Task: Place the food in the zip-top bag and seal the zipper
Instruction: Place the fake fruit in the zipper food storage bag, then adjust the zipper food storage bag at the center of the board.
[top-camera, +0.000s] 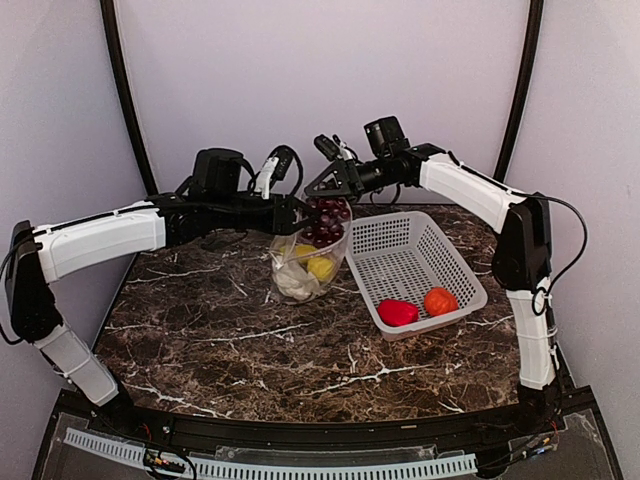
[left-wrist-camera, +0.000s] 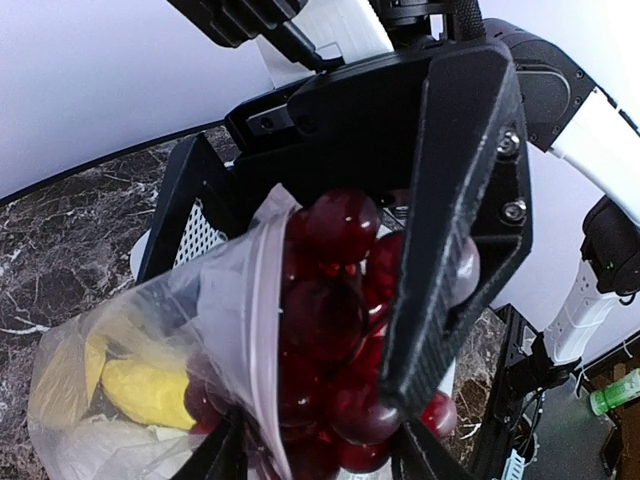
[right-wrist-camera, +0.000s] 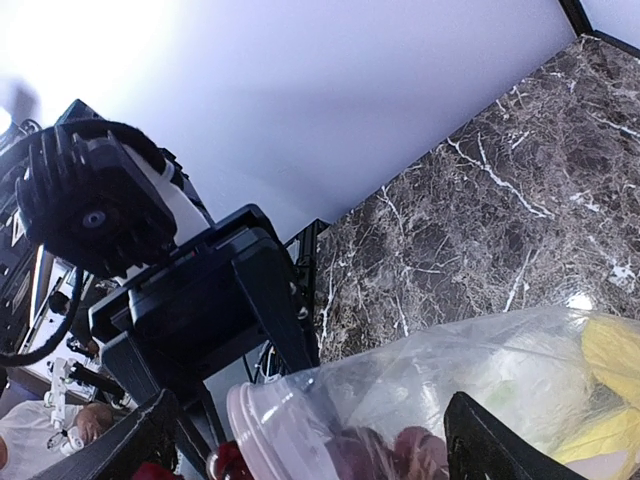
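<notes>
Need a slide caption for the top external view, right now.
Left tool closes on zip-top bag; right tool holds grape bunch at its mouth; red pepper and tomato lie in basket.

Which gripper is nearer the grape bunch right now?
Right. The right gripper is clamped on the grape bunch at the mouth of the zip-top bag; the left gripper is closing on the bag's rim just left of the grapes.

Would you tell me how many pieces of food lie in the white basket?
2: the red pepper at the near corner of the basket, and the orange-red tomato just right of it. Nothing seems hidden.
</notes>
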